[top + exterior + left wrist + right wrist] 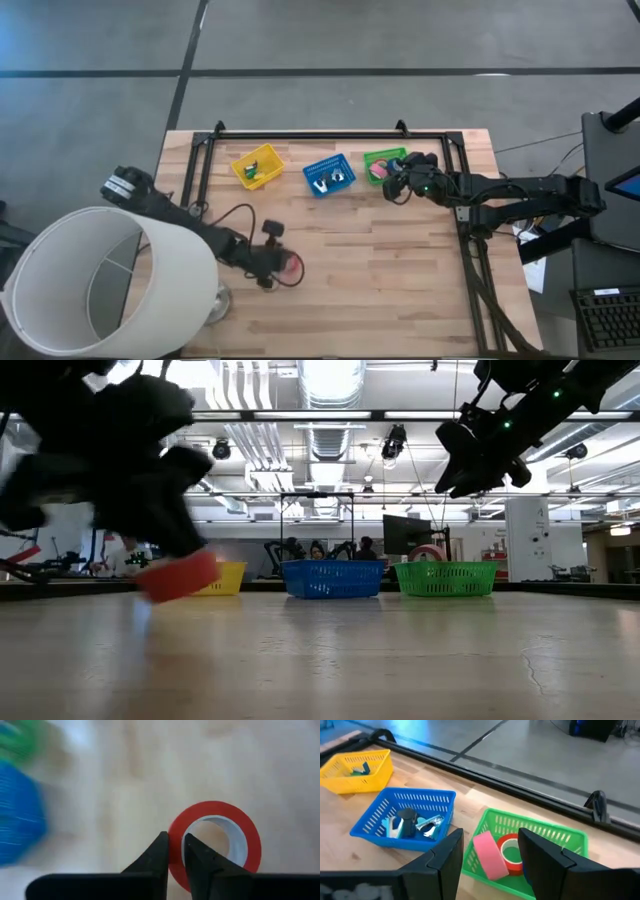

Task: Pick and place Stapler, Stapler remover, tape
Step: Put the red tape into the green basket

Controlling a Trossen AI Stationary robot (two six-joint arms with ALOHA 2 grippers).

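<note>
A red tape roll (212, 815) with a hollow centre sits in my left gripper (175, 842), which is shut on it over the near middle of the table (275, 262). In the low view the roll (180, 575) shows blurred and clear of the tabletop under the dark left gripper (150, 510). My right gripper (490, 836) is open and hovers just above the green basket (555, 837) at the far right (398, 183). A pink tape roll (487, 852) and a red one (510, 851) lie in that basket. My left gripper pinches the tape roll's red wall (176, 851), one finger (197, 860) inside the hollow centre and the other (157, 857) outside. The fingers come from above. The roll is lifted clear of the table and hangs tilted below them.
Three baskets stand in a row near the far edge: yellow (257, 166), blue (329, 175) holding small dark and silver tools (412, 825), and green (383, 163). A large white cylinder (100, 280) covers the near left corner. A black frame (330, 133) borders the far edge.
</note>
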